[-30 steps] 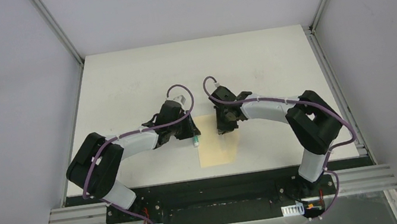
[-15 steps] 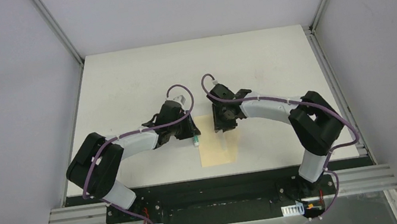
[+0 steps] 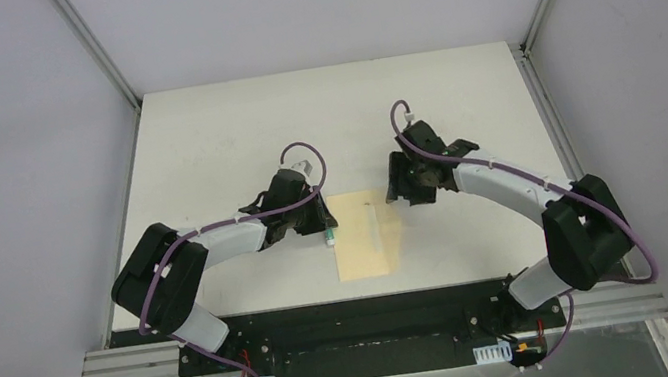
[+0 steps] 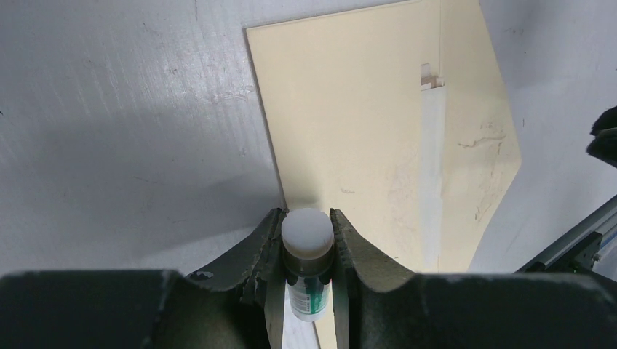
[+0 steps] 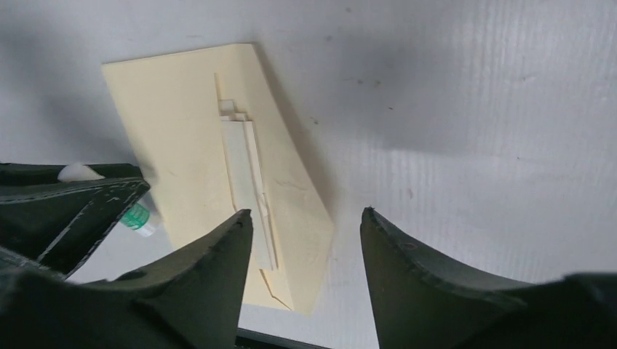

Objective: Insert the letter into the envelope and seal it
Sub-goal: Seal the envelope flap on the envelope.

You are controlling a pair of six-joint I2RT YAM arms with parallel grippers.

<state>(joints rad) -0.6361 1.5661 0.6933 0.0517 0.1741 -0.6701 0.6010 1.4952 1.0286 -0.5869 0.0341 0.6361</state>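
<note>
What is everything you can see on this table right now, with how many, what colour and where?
flat manila paper envelope: one, yellow-tan, mid-table between the grippers, pointed flap open toward the right arm.
pale paper letter: one, cream-white, only a strip shows along the envelope's mouth.
small plastic tube: one, white with a green label, clamped at the envelope's left edge.
table: one, white, under everything.
left gripper: one, black, shut on the tube.
right gripper: one, black, open, beside the flap.
</note>
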